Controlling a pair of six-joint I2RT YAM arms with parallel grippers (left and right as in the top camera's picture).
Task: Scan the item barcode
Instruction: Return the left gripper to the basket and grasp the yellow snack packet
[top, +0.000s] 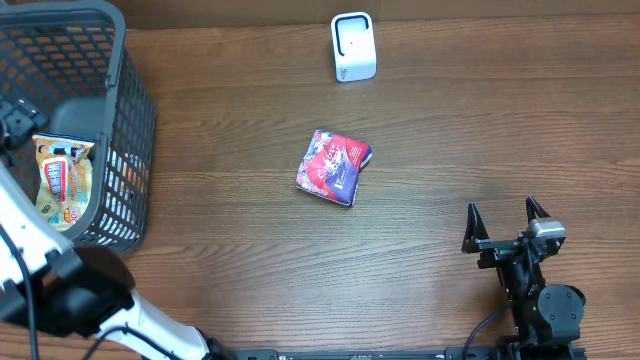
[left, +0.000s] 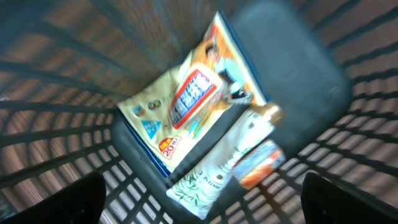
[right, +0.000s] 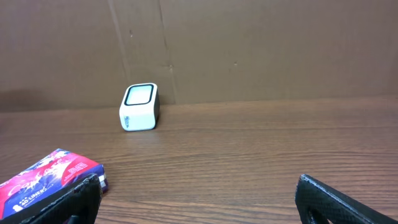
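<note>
Overhead: right gripper (top: 503, 222) spread wide, empty; red packet (top: 334, 167) far ahead-left, scanner (top: 353, 46) beyond. Left wrist: left gripper (left: 202, 202) wide, empty, over basket (left: 56, 93); yellow snack bag (left: 186, 106) beneath. Right wrist: packet ahead-left, scanner farther off.

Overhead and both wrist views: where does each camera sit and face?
Overhead: above, looking down on the brown wooden table, grey mesh basket, white box scanner, red-and-blue packet; left arm, right arm show.
Left wrist: above the basket, looking down at a yellow snack packet; left fingers at the lower corners.
Right wrist: low over the table, facing the scanner and cardboard back wall; right fingers below.
Shared: overhead and right wrist both show scanner and red-and-blue packet.
</note>
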